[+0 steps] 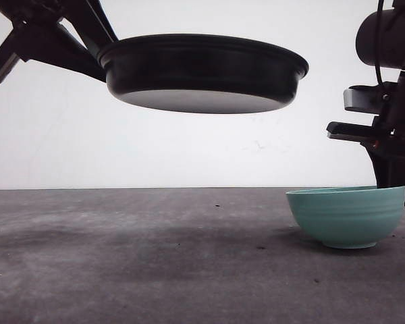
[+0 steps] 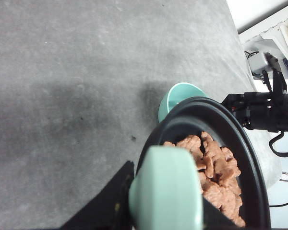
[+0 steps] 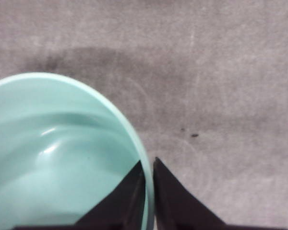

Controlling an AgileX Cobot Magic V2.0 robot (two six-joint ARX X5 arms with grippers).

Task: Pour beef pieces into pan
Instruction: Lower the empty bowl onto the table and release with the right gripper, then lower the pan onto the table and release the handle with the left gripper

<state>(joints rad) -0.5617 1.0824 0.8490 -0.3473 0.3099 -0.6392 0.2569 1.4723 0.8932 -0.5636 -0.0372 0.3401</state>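
Holding the pan aloft over the table, left gripper clamped on its mint handle; beef pieces lie inside. Right gripper pinches the rim of the teal bowl, which rests on the table, interior bare.

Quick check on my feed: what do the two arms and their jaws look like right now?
Both arms are black. The left gripper has angular black struts. The right gripper ends in thin black wedge-shaped jaws; the right arm carries a silver-grey block, a round dark housing and a black cable.
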